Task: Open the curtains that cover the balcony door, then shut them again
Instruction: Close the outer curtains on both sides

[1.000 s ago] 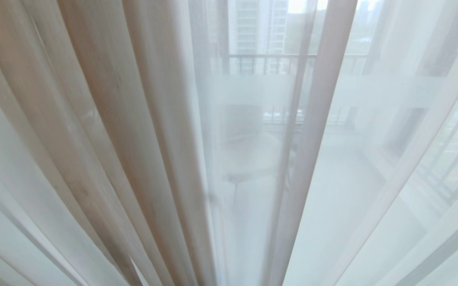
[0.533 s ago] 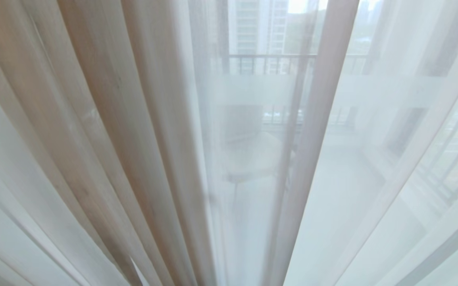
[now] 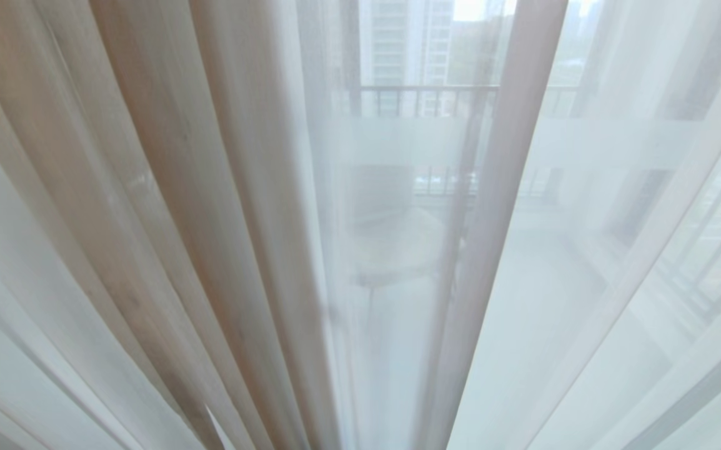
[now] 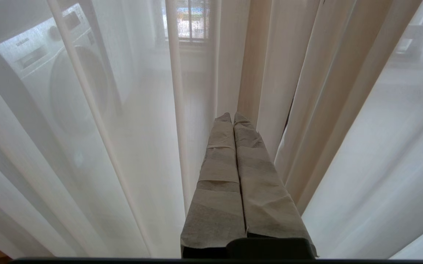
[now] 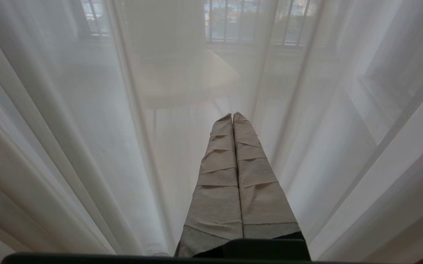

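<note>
Curtains (image 3: 167, 206): hanging drawn across the whole head view, beige folds on the left, see-through white layer (image 3: 585, 250) on the right.
Left end effector (image 4: 232, 118): pressed together, gripping nothing, tips pointing at the beige folds just beside the white layer.
Right end effector (image 5: 232, 117): pressed together, empty, pointing into the white layer.
Balcony door (image 3: 423, 140): showing faintly behind the fabric.

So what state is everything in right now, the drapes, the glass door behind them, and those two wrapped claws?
Thick cream-beige woven curtain: drawn, hanging in pleats.
Thin white sheer curtain: drawn across the glass, see-through.
Balcony door with frosted band: covered by the sheer; open or shut, cannot tell.
Left gripper: shut, empty, tips at the curtain folds.
Right gripper: shut, empty, facing the sheer.
</note>
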